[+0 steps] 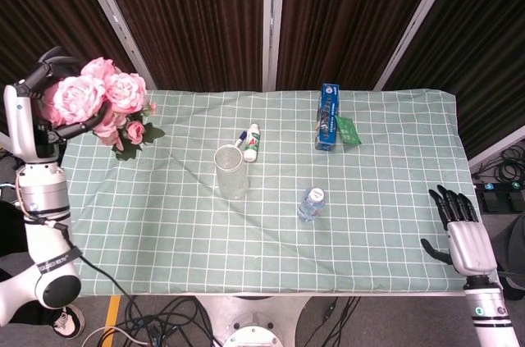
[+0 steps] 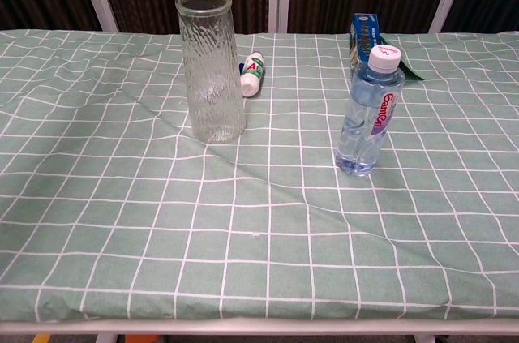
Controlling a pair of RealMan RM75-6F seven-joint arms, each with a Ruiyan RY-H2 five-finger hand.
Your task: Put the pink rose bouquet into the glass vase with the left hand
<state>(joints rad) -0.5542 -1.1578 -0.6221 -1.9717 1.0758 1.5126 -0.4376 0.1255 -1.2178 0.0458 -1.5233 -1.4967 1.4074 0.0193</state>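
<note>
High above the table's far left corner, my left hand [image 1: 33,113] grips the pink rose bouquet [image 1: 97,101], whose blooms face up and whose green leaves point toward the table. The ribbed glass vase [image 1: 231,171] stands upright and empty near the table's middle, well to the right of the bouquet; in the chest view the vase [image 2: 211,67] rises at the centre left. My right hand [image 1: 458,230] hangs open at the front right edge of the table, holding nothing. Neither hand appears in the chest view.
A water bottle [image 1: 311,203] stands right of the vase. A small white bottle [image 1: 253,143] lies just behind the vase. A blue box [image 1: 328,116] with a green packet [image 1: 348,130] stands at the back. The green checked cloth [image 1: 164,224] is wrinkled.
</note>
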